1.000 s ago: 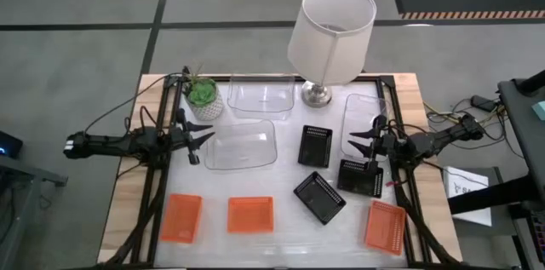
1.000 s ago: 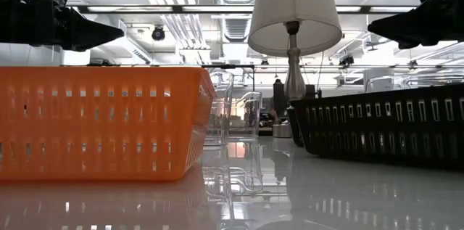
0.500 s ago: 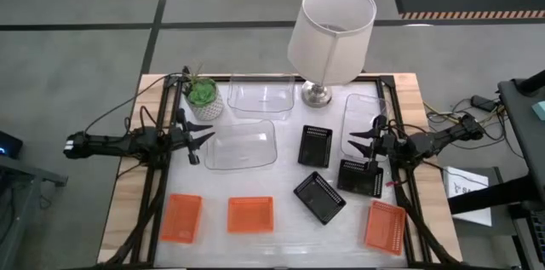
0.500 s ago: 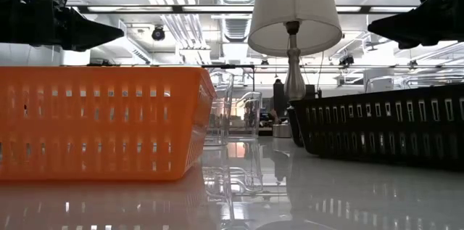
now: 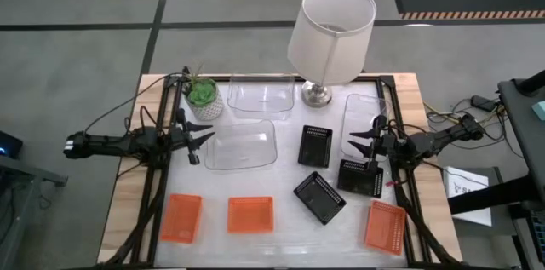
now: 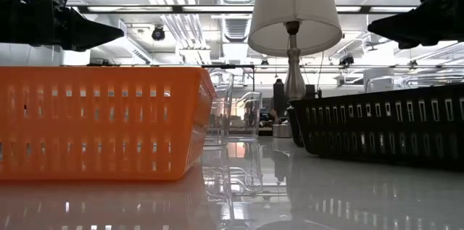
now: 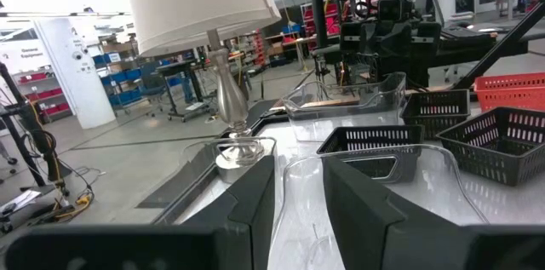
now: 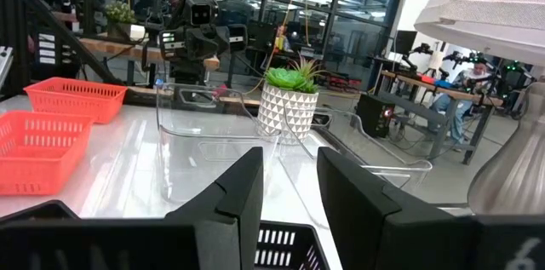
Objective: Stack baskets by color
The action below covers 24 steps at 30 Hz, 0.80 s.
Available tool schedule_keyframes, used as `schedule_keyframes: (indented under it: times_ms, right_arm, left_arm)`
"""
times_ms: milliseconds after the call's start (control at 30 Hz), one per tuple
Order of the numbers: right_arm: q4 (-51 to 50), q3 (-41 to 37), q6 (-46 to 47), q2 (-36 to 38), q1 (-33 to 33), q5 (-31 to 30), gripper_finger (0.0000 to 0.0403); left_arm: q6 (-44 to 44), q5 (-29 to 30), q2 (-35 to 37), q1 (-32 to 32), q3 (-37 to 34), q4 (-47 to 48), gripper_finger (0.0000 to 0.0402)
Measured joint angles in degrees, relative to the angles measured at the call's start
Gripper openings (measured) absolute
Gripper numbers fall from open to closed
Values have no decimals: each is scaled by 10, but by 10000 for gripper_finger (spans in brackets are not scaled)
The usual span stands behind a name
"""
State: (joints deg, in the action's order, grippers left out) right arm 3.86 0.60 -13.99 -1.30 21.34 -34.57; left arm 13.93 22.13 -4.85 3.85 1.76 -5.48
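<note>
Clear trays [image 5: 242,144] are crowded at the worktop's far edge beside the lamp [image 5: 330,23] and plant [image 5: 203,94]; either could be knocked. Both the left gripper [image 5: 201,140] and right gripper [image 5: 361,140] are seen spread, empty. Orange baskets [image 5: 250,215] line the near edge, black baskets [image 5: 318,196] lie between.

Six baskets [image 5: 320,196] lie scattered, all unstacked.

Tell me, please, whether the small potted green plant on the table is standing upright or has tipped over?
Upright. The small potted green plant stands on its white patterned pot's base with its leaves pointing up; the right wrist view shows it level on the white table.
</note>
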Motion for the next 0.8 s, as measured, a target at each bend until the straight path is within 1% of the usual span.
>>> schedule_keyframes:
  times_ms: [233, 267, 300, 333, 400, 467, 500, 633, 700, 800]
  right_arm:
    - [0, 0, -1, 0, 0, 0, 107]
    - [0, 0, 0, 0, 0, 0, 107]
    - [0, 0, 9, 0, 0, 0, 107]
    - [1, 0, 28, 0, 0, 1, 107]
    - [5, 0, 113, 0, 0, 5, 107]
    - [19, 0, 188, 0, 0, 1, 107]
    - [28, 0, 206, 0, 0, -3, 107]
    - [47, 0, 189, 0, 0, -4, 107]
    - [47, 0, 176, 0, 0, -1, 107]
    - [48, 0, 174, 0, 0, 0, 107]
  left_arm:
    - [-2, 0, 0, 0, 0, -1, 86]
    - [-16, -3, 0, 0, 0, -1, 86]
    - [-45, -12, 0, 0, 0, -4, 86]
    - [-92, -28, 0, 0, 0, -9, 86]
    - [-210, -62, 0, 0, 0, -26, 86]
    - [-298, -73, 0, 0, 0, -49, 86]
    - [-324, -72, 0, 0, 0, -58, 86]
    - [-394, -73, 0, 0, 0, -85, 86]
    - [-401, -74, 0, 0, 0, -89, 86]
    - [-389, -71, 0, 0, 0, -111, 86]
